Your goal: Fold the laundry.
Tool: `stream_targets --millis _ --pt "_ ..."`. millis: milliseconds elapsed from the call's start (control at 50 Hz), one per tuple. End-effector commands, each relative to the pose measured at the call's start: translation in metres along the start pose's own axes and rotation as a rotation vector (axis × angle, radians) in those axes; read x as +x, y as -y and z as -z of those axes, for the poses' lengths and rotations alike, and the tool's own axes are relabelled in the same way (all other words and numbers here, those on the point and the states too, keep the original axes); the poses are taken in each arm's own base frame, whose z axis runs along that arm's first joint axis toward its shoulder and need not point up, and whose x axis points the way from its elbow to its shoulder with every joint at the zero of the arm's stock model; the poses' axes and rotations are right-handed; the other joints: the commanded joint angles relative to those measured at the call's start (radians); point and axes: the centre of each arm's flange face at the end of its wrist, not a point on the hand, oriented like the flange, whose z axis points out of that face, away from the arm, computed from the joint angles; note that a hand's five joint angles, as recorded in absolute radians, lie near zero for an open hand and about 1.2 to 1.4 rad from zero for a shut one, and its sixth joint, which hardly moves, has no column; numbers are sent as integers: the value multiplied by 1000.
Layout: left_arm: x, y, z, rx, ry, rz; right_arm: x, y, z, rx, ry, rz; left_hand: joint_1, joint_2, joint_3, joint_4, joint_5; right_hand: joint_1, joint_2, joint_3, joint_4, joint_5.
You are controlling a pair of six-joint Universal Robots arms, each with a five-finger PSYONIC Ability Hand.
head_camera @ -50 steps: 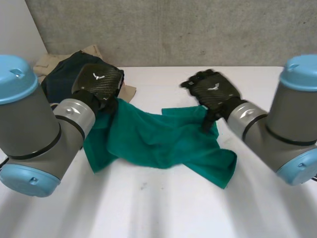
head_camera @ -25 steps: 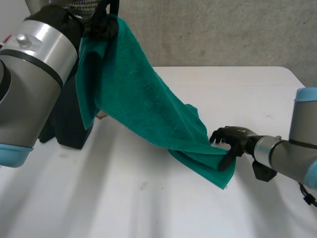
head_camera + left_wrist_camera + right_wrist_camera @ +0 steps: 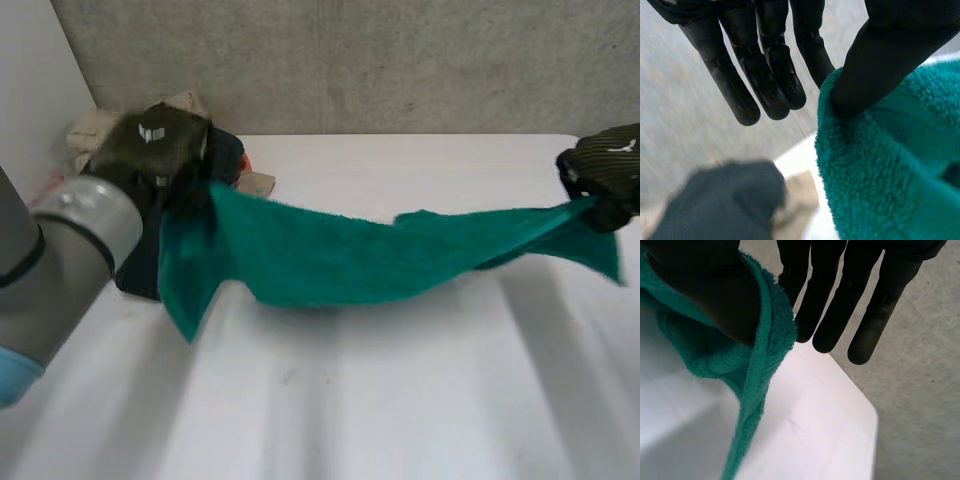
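Note:
A green towel [image 3: 350,255] hangs stretched above the white table [image 3: 400,400] between my two hands. My left hand [image 3: 165,150] pinches its left end; in the left wrist view the thumb [image 3: 875,55] presses the green towel [image 3: 880,170] against the straight fingers [image 3: 770,65]. My right hand [image 3: 605,175] holds the right end near the table's right edge; in the right wrist view its thumb [image 3: 715,295] pins the towel's hem [image 3: 765,365] against the fingers [image 3: 840,295]. The towel sags in the middle, and a corner hangs below each hand.
A pile of dark and beige clothes [image 3: 130,200] lies at the table's back left corner, behind my left hand, and appears beyond the left hand's fingers as dark cloth [image 3: 720,200]. A grey wall [image 3: 400,60] runs behind the table.
My left hand has come down from high up to table-back height. My right hand closed on the towel's right end and pulled it up and right, stretching the towel out.

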Motion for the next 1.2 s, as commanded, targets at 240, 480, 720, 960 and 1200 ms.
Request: stream_targets --millis 240,480,720,960,1200 --pt "26 -102 -81 -194 -78 30 -53 -32 -74 -38 50 25 247 202 207 197 241 258 219 214 202 234" --pt "29 -115 -143 -94 -27 15 -78 -47 -111 -25 -37 -11 -727 -772 -767 -776 -733 258 219 214 202 234" --pt "39 -80 -65 -114 -77 11 -90 -60 -101 -74 3 -23 -716 -761 -756 -766 -722 258 219 214 202 234" --pt "80 -115 -33 -194 -191 -18 -91 -62 -92 -87 15 -24 -680 -726 -720 -730 -687 258 219 214 202 234" --pt "86 -147 -83 -221 -176 -17 -97 -70 -87 -113 39 -25 -595 -641 -636 -645 -602 258 219 214 202 234"
